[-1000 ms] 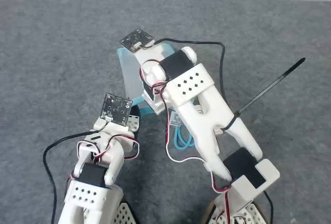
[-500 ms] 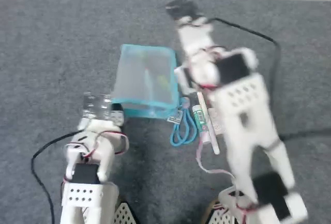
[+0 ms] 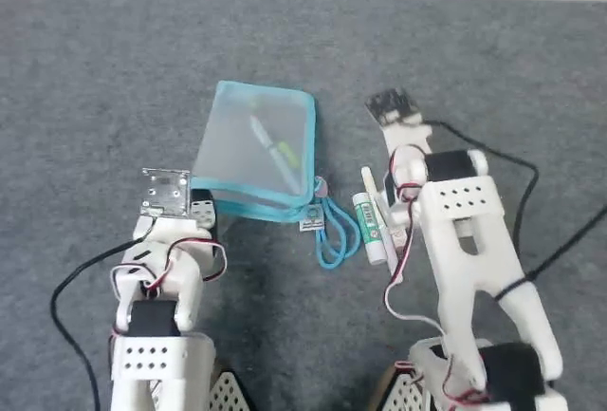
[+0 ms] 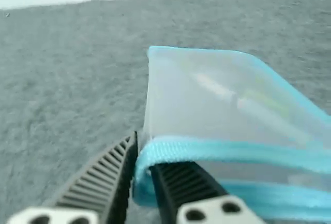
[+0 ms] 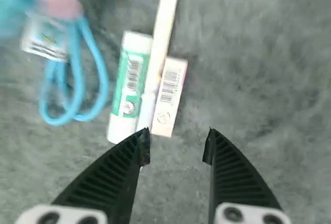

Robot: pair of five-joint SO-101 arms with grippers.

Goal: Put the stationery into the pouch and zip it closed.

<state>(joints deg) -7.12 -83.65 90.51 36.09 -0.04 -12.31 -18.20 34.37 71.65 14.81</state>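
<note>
A: From where does the high camera look?
B: From above and behind both arms, down on the table (image 3: 95, 69).
A: And the wrist cameras?
B: Left looks forward, right looks down, both very near. Left shares the pouch (image 4: 207, 105) with the high view, right the green tube (image 5: 126, 94).

You're looking at a left arm (image 3: 156, 359) and a right arm (image 3: 469, 240) that are wearing white printed shells, each carrying a grid of small dark holes (image 3: 460, 197). Black motor blocks (image 3: 450, 164) are sitting between the shell sections, red and white wires (image 3: 194, 278) are looping at the joints, and a black cable (image 3: 95, 265) is trailing from each arm. A small circuit board (image 3: 166, 193) is topping each wrist. The left gripper (image 4: 142, 154) and right gripper (image 5: 177, 136) are showing black ribbed fingers on white bases with screw holes (image 5: 227, 213).
</note>
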